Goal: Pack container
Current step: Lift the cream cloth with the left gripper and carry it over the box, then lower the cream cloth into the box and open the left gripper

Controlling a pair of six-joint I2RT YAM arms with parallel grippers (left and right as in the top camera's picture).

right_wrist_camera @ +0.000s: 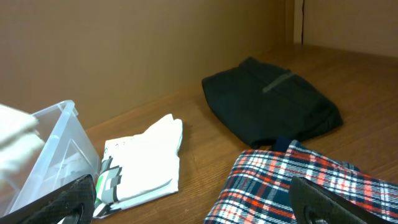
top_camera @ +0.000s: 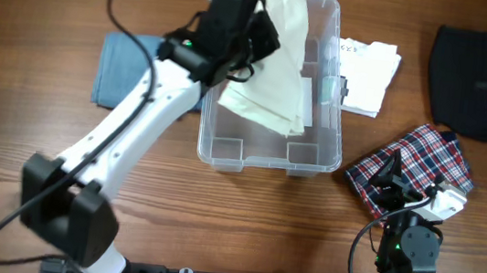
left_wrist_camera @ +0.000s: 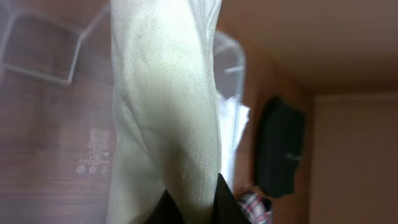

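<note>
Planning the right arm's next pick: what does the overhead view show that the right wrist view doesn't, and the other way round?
Overhead only: the blue cloth left of the container, and the left hand shut on the cream cloth hanging over it. Right wrist only: the back wall, and the right hand from close, spread open. Both: the container, the white folded garment, the black garment and the plaid garment.
</note>
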